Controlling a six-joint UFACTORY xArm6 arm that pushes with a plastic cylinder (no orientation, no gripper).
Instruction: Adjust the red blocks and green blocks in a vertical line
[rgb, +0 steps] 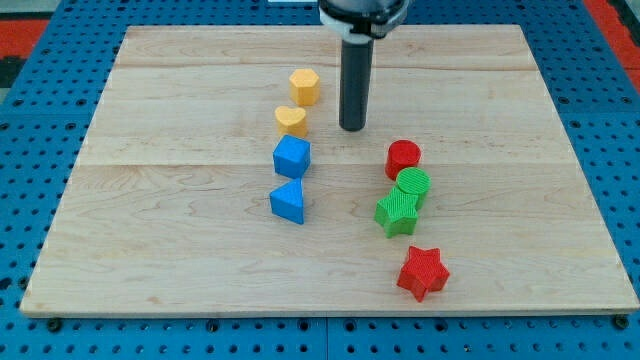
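Observation:
A red round block (403, 157) sits right of the board's middle. A green round block (412, 185) touches it just below, and a green star block (397, 212) touches that one below and slightly left. A red star block (422, 273) lies apart, lower, near the view's bottom. These form a rough top-to-bottom column. My tip (352, 128) rests on the board up and to the left of the red round block, apart from it, and right of the yellow heart block (291, 121).
A yellow hexagon block (304, 87) sits above the yellow heart. A blue block (292, 157) and a second blue block (288, 202) stand below them in a left column. The wooden board (150, 220) lies on a blue perforated table.

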